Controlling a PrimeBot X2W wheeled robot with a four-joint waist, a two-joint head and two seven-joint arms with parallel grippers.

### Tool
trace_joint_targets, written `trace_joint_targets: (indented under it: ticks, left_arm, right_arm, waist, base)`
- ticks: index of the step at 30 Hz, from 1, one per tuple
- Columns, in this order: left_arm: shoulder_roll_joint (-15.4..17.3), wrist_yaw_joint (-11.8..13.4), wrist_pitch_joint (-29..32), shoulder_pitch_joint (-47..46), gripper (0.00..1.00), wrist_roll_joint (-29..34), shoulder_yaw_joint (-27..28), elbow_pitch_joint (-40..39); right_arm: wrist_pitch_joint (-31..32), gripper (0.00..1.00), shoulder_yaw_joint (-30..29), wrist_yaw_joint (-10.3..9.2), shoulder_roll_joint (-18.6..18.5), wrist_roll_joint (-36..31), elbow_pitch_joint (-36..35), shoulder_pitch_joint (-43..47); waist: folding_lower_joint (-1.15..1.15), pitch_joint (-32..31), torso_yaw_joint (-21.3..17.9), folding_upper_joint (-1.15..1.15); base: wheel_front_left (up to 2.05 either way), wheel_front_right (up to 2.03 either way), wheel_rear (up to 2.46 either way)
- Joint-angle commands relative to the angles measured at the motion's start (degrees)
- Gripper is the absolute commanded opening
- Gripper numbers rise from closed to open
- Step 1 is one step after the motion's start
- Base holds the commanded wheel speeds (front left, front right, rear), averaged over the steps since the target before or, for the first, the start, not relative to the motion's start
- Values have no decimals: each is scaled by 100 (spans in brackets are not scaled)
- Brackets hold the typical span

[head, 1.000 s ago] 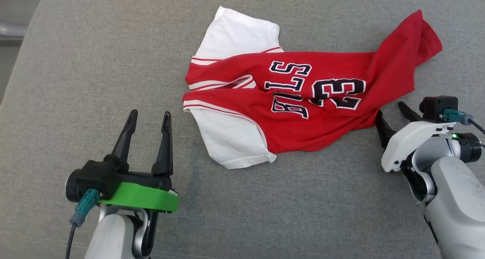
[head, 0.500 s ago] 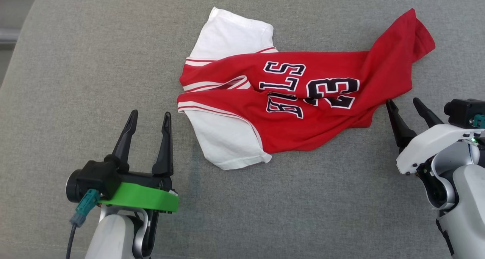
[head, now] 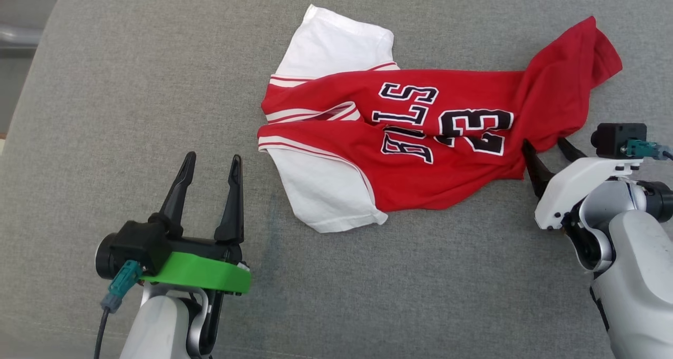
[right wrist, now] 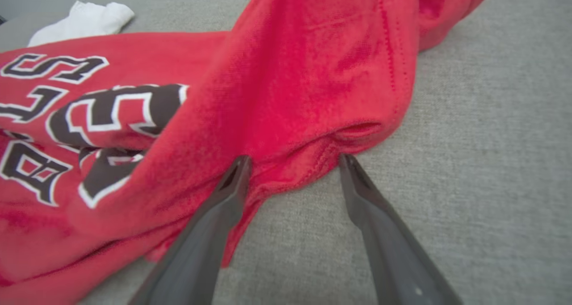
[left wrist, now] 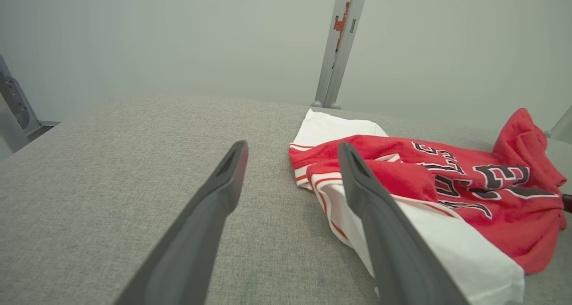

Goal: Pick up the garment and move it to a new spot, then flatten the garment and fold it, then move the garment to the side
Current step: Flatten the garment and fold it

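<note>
A broad grey woven-fabric surface [head: 131, 85] stands before a plain pale grey wall [left wrist: 178, 37], a slim grey metal post [left wrist: 339, 46] rising just behind the surface.

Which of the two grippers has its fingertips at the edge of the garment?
The right gripper: its open fingers meet the red hem of the garment. The left gripper stands apart from it over the grey surface.

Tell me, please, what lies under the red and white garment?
The gray fabric surface shows all around the garment. The part beneath, and anything between its folds, is covered by cloth.
</note>
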Motion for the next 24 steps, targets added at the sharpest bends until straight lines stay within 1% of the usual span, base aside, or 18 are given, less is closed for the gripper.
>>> trace_joint_targets:
  ticks: [1, 2, 3, 5, 9, 12, 14, 17, 19, 22, 24]
  left_arm:
    - [12, -14, -17, -71, 100, -73, 24, 0]
    - [12, -14, -17, -71, 100, -68, 22, 5]
    - [12, -14, -17, -69, 100, -61, 21, 14]
    - [12, -14, -17, -63, 100, -59, 14, 26]
    - [12, -14, -17, 7, 100, -71, 38, 49]
    - [13, -14, -17, 93, 100, -69, 83, 56]
    - [12, -14, -17, 128, 100, -68, 106, 50]
    - [13, -14, -17, 181, 100, -57, 122, 43]
    - [13, -14, -17, 203, 100, -48, 129, 36]
    - [13, -14, -17, 215, 100, -35, 145, 20]
    - [13, -14, -17, 210, 100, -37, 146, 15]
  right_arm:
    - [54, 100, -2, -10, 3, -123, 133, -67]
    - [87, 100, 2, -10, 2, -221, 231, -72]
    - [151, 94, -4, -10, 4, -335, 358, -60]
    - [132, 0, 27, -10, 34, -448, 469, -56]
    - [-198, 0, 28, -11, -43, -627, 214, -30]
    - [-384, 0, 32, -10, -68, -676, -317, 72]
    - [-376, 0, 8, -10, -142, -742, -804, 220]
    - [-168, 0, -123, -10, -172, -851, -1648, 513]
    - [95, 0, -233, -10, -184, -906, -2261, 795]
    - [633, 0, -422, -10, -142, -974, -3167, 1289]
    - [988, 0, -551, -10, -74, -1047, -3618, 1603]
  waist:
    - [0, 11, 32, 0]
    - [0, 9, 43, 0]
    - [0, 2, 53, 0]
    - [0, -19, 66, 0]
    - [0, -119, 41, 0]
    - [0, -228, -29, 0]
    - [0, -295, -95, 0]
    - [0, -376, -191, 0]
    - [0, -409, -258, 0]
    - [0, -427, -357, 0]
    - [0, -423, -408, 0]
  base:
    - [0, 0, 0]
    - [0, 0, 0]
    - [0, 0, 0]
    - [0, 0, 0]
    - [0, 0, 0]
    - [0, 0, 0]
    - [0, 0, 0]
    - [0, 0, 0]
    - [0, 0, 0]
    - [0, 0, 0]
    - [0, 0, 0]
